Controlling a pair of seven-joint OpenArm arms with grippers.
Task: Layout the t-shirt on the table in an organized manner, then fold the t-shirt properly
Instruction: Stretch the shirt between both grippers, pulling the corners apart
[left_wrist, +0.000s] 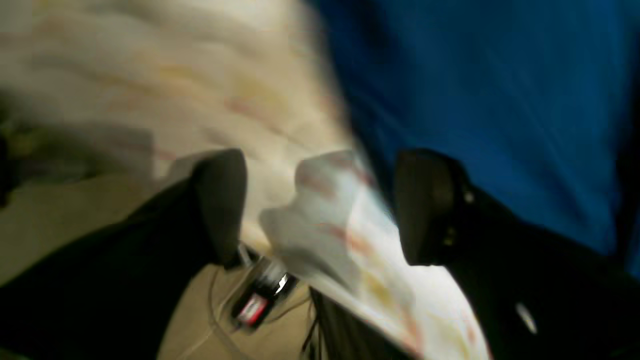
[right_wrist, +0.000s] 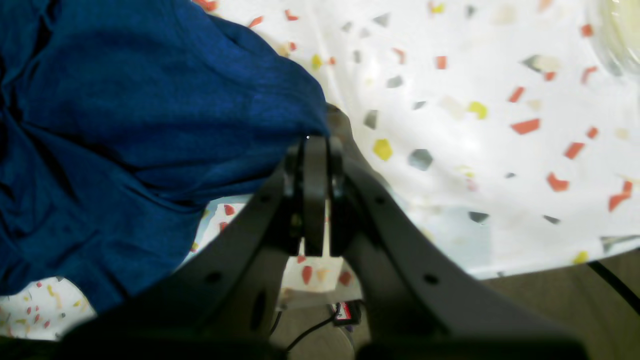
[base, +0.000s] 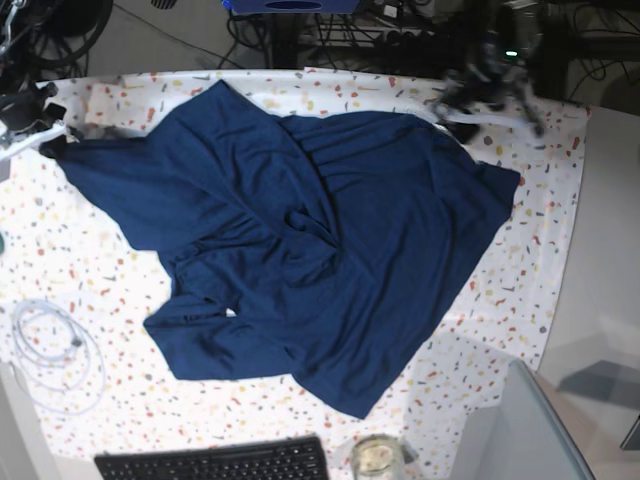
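Left wrist: the left gripper (left_wrist: 320, 207) stands wide, empty, over the table (left_wrist: 165, 85) edge, shirt (left_wrist: 500, 100) beside it.

Right wrist: the right gripper (right_wrist: 315, 145) pinches the shirt's edge.

Base: the shirt lies rumpled across the table's middle.

Plain navy-blue t-shirt (base: 320, 250); white table (base: 500, 300) flecked red, orange, grey, yellow.

The left claw (left_wrist: 320, 210) view is motion-blurred; the t-shirt (left_wrist: 490, 100) runs off frame.
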